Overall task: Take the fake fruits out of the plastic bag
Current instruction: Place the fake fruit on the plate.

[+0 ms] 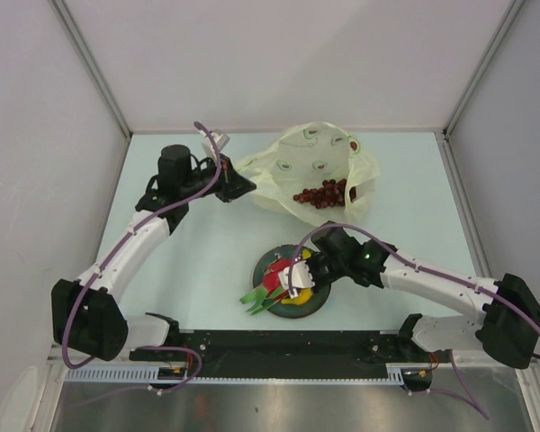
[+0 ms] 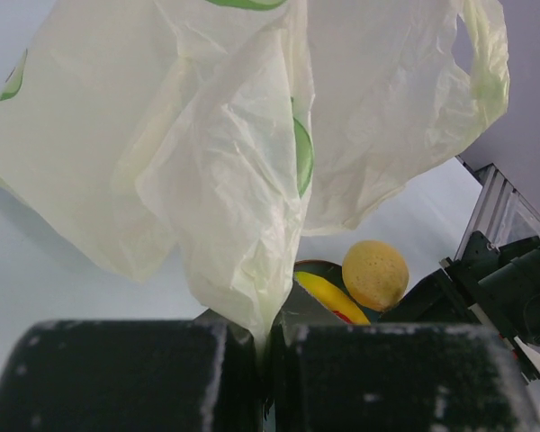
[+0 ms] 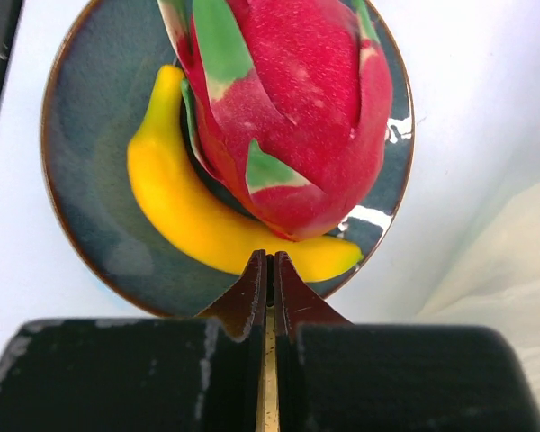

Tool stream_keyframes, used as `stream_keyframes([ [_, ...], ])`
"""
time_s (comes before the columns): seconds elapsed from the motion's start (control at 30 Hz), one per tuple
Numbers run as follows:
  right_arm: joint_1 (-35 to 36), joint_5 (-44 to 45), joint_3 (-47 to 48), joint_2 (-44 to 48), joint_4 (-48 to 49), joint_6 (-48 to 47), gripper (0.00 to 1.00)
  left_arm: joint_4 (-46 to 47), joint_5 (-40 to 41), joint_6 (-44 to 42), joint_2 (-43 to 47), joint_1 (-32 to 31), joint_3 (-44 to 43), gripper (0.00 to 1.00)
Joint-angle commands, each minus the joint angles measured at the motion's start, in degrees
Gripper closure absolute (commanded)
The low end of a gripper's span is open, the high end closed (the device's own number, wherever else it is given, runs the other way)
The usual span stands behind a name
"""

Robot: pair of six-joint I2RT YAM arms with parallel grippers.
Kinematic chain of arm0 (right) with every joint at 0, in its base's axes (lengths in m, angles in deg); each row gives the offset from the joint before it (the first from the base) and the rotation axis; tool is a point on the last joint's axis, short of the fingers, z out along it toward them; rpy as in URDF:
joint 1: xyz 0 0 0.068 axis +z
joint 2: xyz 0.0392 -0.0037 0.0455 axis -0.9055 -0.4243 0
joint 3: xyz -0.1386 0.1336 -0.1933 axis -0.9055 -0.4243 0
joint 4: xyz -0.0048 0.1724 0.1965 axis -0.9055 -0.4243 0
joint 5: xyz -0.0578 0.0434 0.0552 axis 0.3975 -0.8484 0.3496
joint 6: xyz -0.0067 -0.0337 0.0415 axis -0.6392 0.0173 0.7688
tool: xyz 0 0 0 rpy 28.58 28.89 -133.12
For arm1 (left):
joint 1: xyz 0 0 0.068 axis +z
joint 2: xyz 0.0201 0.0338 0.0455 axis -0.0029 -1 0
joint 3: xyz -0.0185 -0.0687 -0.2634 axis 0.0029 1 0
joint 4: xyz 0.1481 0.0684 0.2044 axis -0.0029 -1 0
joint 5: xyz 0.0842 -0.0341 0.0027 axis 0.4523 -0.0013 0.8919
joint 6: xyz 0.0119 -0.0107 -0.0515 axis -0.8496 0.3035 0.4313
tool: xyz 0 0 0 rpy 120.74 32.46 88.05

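The plastic bag [image 1: 310, 162] lies at the back of the table, with the dark red grape bunch [image 1: 324, 193] showing inside it. My left gripper [image 1: 238, 185] is shut on the bag's left edge, and the pinched film [image 2: 243, 180] rises from between the jaws [image 2: 268, 328]. The dragon fruit [image 3: 288, 99] and banana [image 3: 198, 220] lie on the dark plate [image 3: 81, 117]. The lemon [image 2: 375, 274] is held above the plate. My right gripper [image 3: 270, 256] is shut on the lemon, just above the plate [image 1: 317, 304].
White walls close the table in at the back and both sides. The black rail [image 1: 279, 346] holding the arm bases runs along the near edge. The right arm [image 2: 504, 279] shows dark beside the lemon.
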Motion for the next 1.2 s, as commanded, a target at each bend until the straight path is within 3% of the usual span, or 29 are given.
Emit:
stream_keyframes([
  [0.0,0.98,0.45,-0.64,-2.02,3.28,-7.21,1.0,2.47,0.57,0.81,1.93,0.3,1.49,1.0],
  [0.17,1.94,-2.62,-3.1,-1.06,5.21,-8.26,1.0,1.24,-0.14,0.99,2.28,0.3,0.09,1.0],
  [0.3,2.03,-4.3,-5.91,0.26,3.55,-18.78,1.0,0.97,-0.14,1.16,2.45,0.21,0.09,1.0],
  [0.6,2.03,-8.86,-11.28,4.13,2.32,-31.46,1.0,0.89,-0.14,1.69,0.52,0.3,-0.88,1.0],
  [0.87,2.03,-12.12,-14.61,4.22,-1.2,-43.85,0.93,0.36,0.39,0.99,-0.62,0.21,-1.41,1.0],
  [0.9,2.03,-12.21,-14.79,4.13,-1.11,-44.56,0.87,-0.34,0.56,0.73,-0.8,0.3,-1.84,1.0],
  [1.07,1.16,-12.29,-14.71,3.16,-2.51,-48.51,0.78,-1.66,1.09,-2.09,-1.59,0.21,-2.72,1.0],
  [1.13,0.46,-13.52,-14.79,3.68,-2.52,-48.17,0.41,-2.19,1.09,-2.88,-1.68,0.3,-3.25,1.0],
  [1.17,-0.25,-15.79,-14.79,4.47,-2.34,-47.91,0.29,-2.36,0.92,-2.97,-1.85,0.3,-3.34,1.0],
])
